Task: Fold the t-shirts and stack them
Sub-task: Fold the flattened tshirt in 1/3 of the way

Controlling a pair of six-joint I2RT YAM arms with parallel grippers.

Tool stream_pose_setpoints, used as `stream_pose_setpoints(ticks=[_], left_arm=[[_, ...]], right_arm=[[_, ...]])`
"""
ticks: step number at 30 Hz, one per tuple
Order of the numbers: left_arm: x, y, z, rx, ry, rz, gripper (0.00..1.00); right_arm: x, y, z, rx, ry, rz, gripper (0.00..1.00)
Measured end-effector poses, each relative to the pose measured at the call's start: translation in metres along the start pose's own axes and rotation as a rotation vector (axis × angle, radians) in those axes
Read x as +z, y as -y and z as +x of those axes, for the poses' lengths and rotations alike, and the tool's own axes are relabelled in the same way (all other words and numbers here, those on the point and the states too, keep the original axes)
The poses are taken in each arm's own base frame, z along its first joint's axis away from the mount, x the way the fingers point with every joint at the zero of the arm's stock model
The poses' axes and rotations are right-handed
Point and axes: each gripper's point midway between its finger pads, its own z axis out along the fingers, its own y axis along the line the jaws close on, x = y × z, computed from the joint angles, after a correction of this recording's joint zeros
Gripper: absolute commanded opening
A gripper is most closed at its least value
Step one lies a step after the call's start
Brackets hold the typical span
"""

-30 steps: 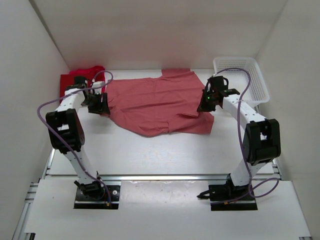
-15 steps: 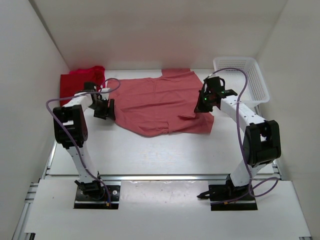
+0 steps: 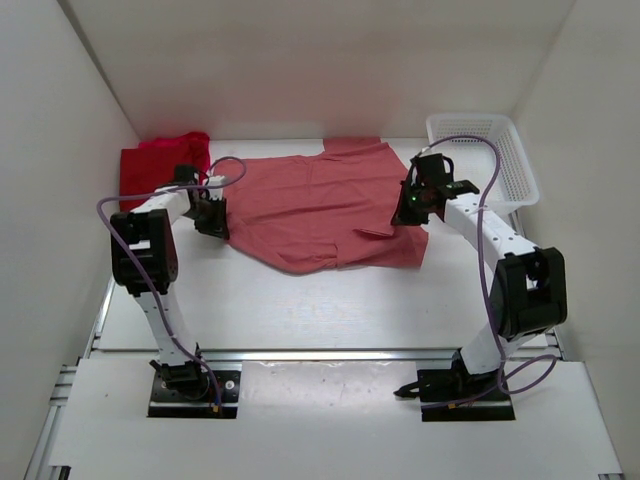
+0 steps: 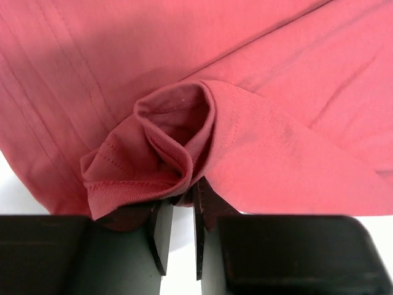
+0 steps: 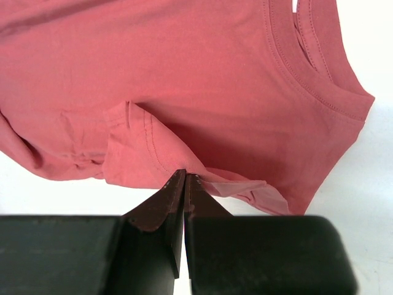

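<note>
- Salmon t-shirt (image 3: 320,205) lies long axis left-to-right, collar far right.
- Left end effector (image 4: 184,200) narrow, pinching the bunched left edge; right end effector (image 5: 185,176) clamped on the right edge.
- Open bench (image 3: 330,310) nearside.

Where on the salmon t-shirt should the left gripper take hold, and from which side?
The bunched stitched edge on the salmon t-shirt's left side, from the left, low over the table: that fold stands up, so jaws can straddle it.

Salmon-pink t-shirt (image 3: 320,205) spread mostly flat mid-table (image 3: 300,310), collar at the right edge, left edge bunched into a raised fold, small hemmed flap lifted near its right side; bright red t-shirt (image 3: 183,146) and darker red t-shirt (image 3: 134,172) heaped in the far-left corner
</note>
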Motion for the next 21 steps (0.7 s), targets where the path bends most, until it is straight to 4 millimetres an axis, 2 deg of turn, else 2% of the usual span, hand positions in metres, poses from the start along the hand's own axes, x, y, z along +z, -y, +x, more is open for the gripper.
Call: stream_pose_setpoints(ticks=[3, 6, 11, 13, 14, 16, 18, 21], left_arm=[[-0.003, 0.0, 0.007, -0.02, -0.01, 0.007, 0.24], [-0.007, -0.003, 0.013, -0.045, -0.02, 0.009, 0.15], [-0.017, -0.005, 0.025, -0.079, -0.049, 0.008, 0.13], [-0.025, -0.005, 0.03, -0.085, -0.064, 0.009, 0.18], [-0.031, -0.006, 0.034, -0.084, -0.071, 0.009, 0.24], [-0.046, -0.009, 0.043, -0.086, -0.082, 0.005, 0.29], [-0.063, -0.012, 0.053, -0.084, -0.091, -0.002, 0.36], [-0.085, -0.014, 0.07, -0.076, -0.114, -0.017, 0.41]], right_arm=[[-0.001, 0.0, 0.001, 0.001, 0.001, 0.001, 0.0], [-0.002, 0.003, 0.001, 0.005, 0.001, 0.004, 0.0], [-0.005, 0.004, 0.004, 0.005, -0.002, 0.01, 0.0], [-0.009, 0.005, 0.006, 0.002, -0.003, 0.015, 0.01], [-0.011, 0.006, 0.007, -0.004, -0.001, 0.018, 0.0], [-0.018, 0.008, 0.013, -0.016, -0.002, 0.03, 0.0], [-0.027, 0.012, 0.022, -0.022, -0.007, 0.043, 0.0], [-0.041, 0.017, 0.041, -0.022, -0.017, 0.051, 0.0]])
